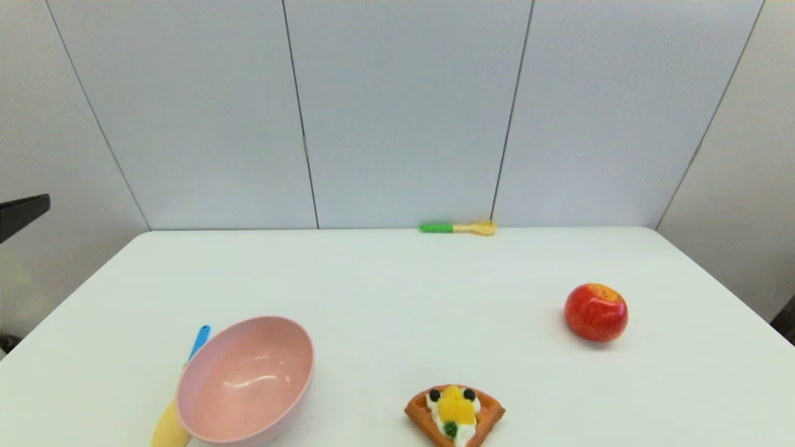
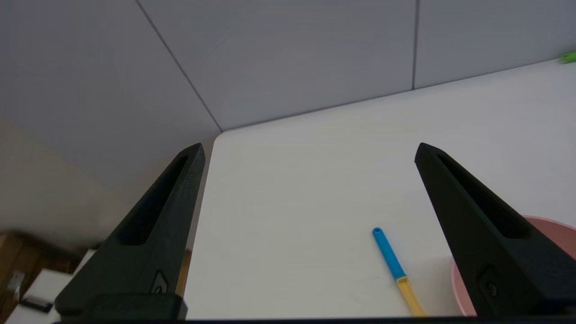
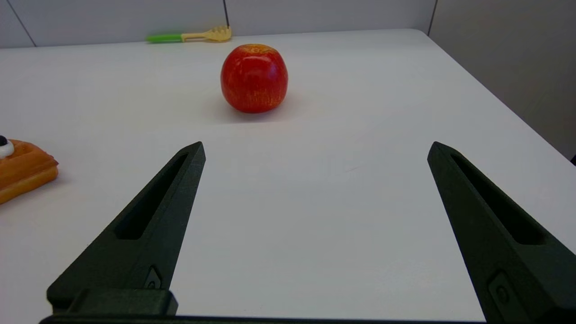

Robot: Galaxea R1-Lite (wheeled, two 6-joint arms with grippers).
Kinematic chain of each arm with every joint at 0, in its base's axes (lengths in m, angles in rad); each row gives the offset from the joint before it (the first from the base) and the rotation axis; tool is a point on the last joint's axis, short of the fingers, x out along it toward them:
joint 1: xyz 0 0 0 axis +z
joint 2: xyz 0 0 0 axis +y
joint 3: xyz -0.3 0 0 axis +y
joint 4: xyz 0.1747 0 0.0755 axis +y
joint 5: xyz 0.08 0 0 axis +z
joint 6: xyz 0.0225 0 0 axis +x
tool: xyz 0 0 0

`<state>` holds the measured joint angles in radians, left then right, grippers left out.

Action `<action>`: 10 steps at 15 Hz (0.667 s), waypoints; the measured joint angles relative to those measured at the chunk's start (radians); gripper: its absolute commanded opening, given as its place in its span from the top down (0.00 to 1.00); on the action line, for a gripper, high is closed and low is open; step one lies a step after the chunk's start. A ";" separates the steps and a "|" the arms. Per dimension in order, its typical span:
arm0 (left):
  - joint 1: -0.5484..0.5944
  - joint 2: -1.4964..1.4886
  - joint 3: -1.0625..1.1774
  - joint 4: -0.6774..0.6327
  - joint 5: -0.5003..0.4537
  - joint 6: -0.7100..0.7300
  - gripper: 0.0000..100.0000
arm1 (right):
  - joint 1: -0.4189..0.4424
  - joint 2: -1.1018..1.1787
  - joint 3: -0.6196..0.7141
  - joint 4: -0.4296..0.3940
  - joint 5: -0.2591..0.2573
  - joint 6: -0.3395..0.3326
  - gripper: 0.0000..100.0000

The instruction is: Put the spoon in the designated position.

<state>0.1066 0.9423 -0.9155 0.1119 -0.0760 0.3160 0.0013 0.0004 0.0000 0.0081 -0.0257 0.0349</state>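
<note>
Spoon (image 1: 180, 397) blue-yellow; bowl (image 1: 246, 380) pink; apple (image 1: 595, 312) red; fork (image 1: 458, 228) green-yellow.

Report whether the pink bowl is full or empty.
Empty: the head view shows the pink bowl's bare inside. The spoon lies outside, beside it.

The right gripper (image 3: 315, 148) hangs with jaws wide apart over the table (image 3: 315, 216), facing an apple (image 3: 254, 77).

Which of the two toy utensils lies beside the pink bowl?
The spoon, blue-handled with a pale yellow bowl, lies at the pink bowl's left side. The green-handled fork lies at the far table edge.
</note>
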 measured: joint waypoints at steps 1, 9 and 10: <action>0.000 -0.045 0.029 -0.020 -0.026 0.008 0.00 | 0.000 0.000 0.000 0.000 0.000 0.000 0.00; -0.100 -0.487 0.460 -0.117 -0.055 -0.056 0.00 | 0.000 0.000 0.000 0.000 0.000 0.000 0.00; -0.107 -0.546 0.523 -0.120 -0.055 -0.080 0.00 | 0.000 0.000 0.000 0.000 0.000 0.000 0.00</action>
<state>-0.0009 0.3960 -0.3930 -0.0081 -0.1313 0.2357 0.0013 0.0004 0.0000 0.0077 -0.0260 0.0349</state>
